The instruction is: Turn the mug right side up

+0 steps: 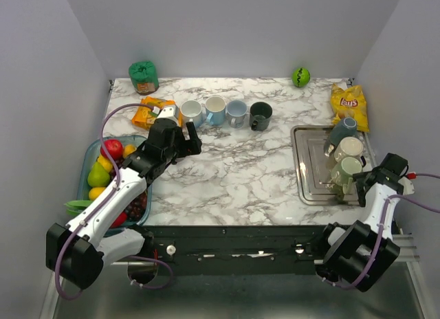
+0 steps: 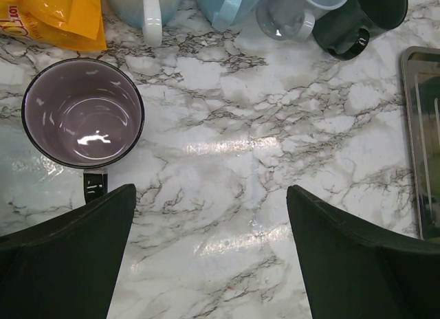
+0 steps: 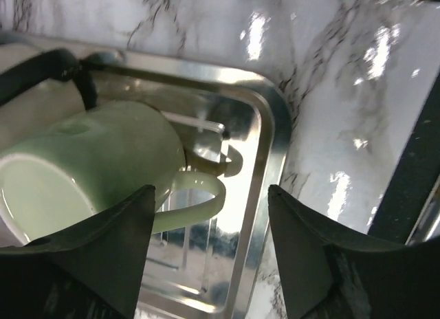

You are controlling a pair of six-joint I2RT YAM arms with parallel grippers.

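Mug situation right now: the pale green mug [image 3: 103, 161] is tipped on its side on a wire rack inside the metal tray [image 3: 271, 147], sitting at the lower right of the overhead frame, with its base pointing to the lower left of the right wrist view. The right gripper [image 3: 210, 195] is right up on it with its fingers spread apart. The mug's handle [image 3: 199, 195] sits in the gap between them, and as far as I can see neither finger is touching it. Two more mugs, a cream one [image 1: 349, 148] and a blue-grey one [image 1: 342, 130], lean in the same tray just behind it. Over at center left, the left gripper [image 2: 210, 192] hangs above bare marble table [image 2: 227, 147] with its fingers wide apart, holding nothing. An upright dark-rimmed mug [image 2: 82, 113] stands in the upper left of its wrist view, next to an orange snack bag [image 2: 55, 16].
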